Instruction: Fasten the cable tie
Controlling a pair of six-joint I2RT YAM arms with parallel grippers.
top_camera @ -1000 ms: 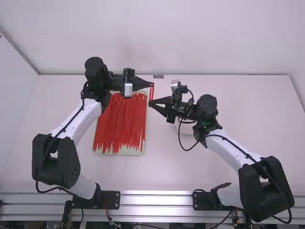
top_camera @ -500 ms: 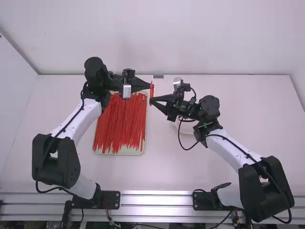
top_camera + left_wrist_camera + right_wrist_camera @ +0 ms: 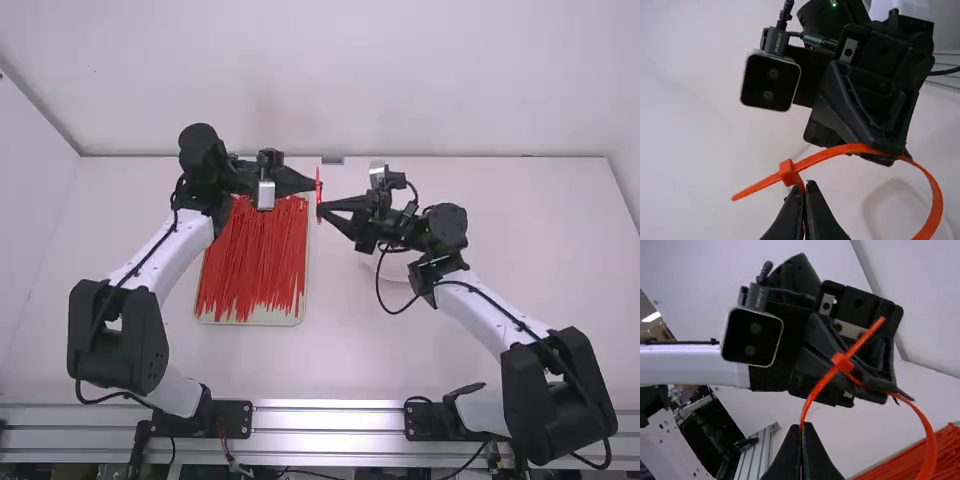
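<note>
A red cable tie [image 3: 318,193] hangs in the air between my two grippers, above the far right corner of the tray. In the left wrist view my left gripper [image 3: 801,192] is shut on the tie just under its square head [image 3: 787,171]. The strap runs through the head and curves round in a loop [image 3: 935,200]. My right gripper [image 3: 801,432] is shut on the tie's thin tail [image 3: 812,395] below the head [image 3: 842,361]. In the high view the left gripper [image 3: 306,182] and right gripper [image 3: 323,207] nearly touch tip to tip.
A pale tray [image 3: 250,319] holding a pile of several red cable ties [image 3: 255,250] lies under the left arm. A white shallow dish [image 3: 388,268] sits on the table beneath the right arm. Walls bound the table at the back and far left.
The right gripper has risen a little and its wrist has drawn back to the right. The tie now stands more upright. The left gripper has barely moved.
</note>
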